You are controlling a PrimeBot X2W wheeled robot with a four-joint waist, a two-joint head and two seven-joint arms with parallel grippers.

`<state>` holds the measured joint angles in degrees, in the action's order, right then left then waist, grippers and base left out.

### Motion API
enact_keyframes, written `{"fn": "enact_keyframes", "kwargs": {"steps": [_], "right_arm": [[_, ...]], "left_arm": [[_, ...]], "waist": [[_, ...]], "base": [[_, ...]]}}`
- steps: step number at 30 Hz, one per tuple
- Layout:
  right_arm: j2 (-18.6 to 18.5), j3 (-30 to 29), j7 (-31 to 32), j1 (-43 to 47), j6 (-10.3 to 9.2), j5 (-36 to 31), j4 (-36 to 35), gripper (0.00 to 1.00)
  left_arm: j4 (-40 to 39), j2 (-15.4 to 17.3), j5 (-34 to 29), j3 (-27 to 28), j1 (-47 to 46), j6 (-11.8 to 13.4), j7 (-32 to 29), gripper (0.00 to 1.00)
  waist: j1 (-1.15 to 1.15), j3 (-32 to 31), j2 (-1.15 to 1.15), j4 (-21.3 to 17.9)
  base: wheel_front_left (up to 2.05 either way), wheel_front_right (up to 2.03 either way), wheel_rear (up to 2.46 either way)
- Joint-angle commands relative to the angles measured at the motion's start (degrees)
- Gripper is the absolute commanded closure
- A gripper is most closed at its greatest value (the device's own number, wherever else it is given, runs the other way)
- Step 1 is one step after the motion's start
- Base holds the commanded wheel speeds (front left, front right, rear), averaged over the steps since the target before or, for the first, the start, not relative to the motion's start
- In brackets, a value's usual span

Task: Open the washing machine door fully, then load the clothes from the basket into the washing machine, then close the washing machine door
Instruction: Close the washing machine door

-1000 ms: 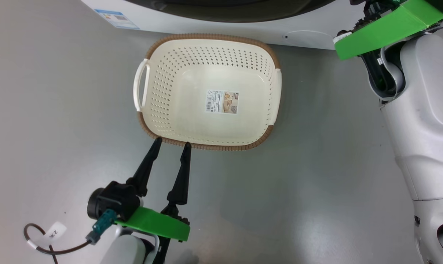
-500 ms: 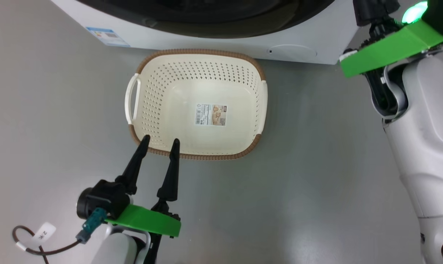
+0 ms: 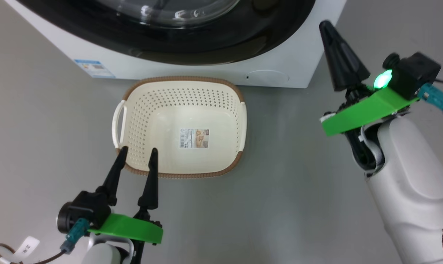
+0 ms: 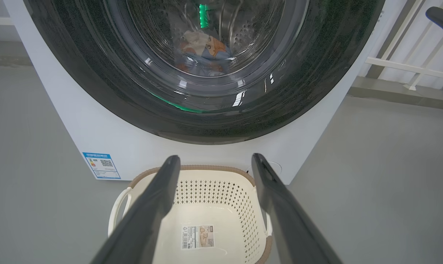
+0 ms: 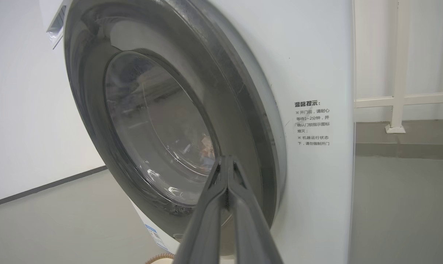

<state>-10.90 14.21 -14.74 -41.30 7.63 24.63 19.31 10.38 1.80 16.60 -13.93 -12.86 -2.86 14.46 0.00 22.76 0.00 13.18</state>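
Perhaps against the washing machine (image 3: 302,55), the basket (image 3: 181,78), near the sticker (image 3: 94,68).

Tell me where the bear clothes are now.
In the left wrist view, the clothes lie inside the washing machine, behind its glass door, above the basket.

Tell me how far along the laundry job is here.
Loading looks done: the basket is empty, and the clothes show through the glass of the washing machine door, which looks shut flush. Nothing is in hand: the left gripper has open jaws over the basket's near rim, and the right gripper is shut and empty. Nothing appears left.
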Motion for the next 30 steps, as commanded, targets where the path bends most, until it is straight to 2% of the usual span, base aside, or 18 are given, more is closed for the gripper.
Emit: {"fn": "enact_keyframes", "kwargs": {"steps": [1, 3, 4, 13, 30], "right_arm": [[1.5, 0.8, -0.3, 2.0, -0.14, -0.3, -1.7, 0.52], [2.1, 0.5, -0.3, 3.5, -0.14, -0.2, -1.8, 0.15], [2.3, 0.5, -0.3, 4.2, -0.14, -0.1, -1.8, 0.00], [3.4, -0.8, -0.3, 10.2, -0.14, -1.2, -1.9, 0.00], [6.6, -7.6, -0.3, 22.9, -0.14, -4.6, -4.6, 0.00]], "left_arm": [[-1.0, 1.1, -0.6, 2.4, 0.8, -0.3, 0.5, 0.00], [-0.9, 1.1, -1.0, 3.4, 1.3, -0.5, 0.5, 0.00], [-0.9, 1.1, -1.2, 3.8, 1.5, -0.6, 0.5, 0.00], [-0.7, 1.1, -2.4, 7.5, 3.5, -1.2, 0.5, 0.00], [-2.7, 1.1, -3.0, 13.4, 8.9, -1.2, 0.5, 0.00]], "waist": [[0.00, -2.1, 0.00, -2.1], [0.00, -3.0, 0.00, -3.0], [0.00, -3.4, 0.00, -3.4], [0.00, -7.2, 0.00, -6.6], [0.00, -12.9, 0.00, -11.4]], "base": [[0.00, 0.00, 0.00], [0.00, 0.00, 0.00], [0.00, 0.00, 0.00], [0.00, 0.00, 0.00], [0.00, 0.00, 0.00]]}}
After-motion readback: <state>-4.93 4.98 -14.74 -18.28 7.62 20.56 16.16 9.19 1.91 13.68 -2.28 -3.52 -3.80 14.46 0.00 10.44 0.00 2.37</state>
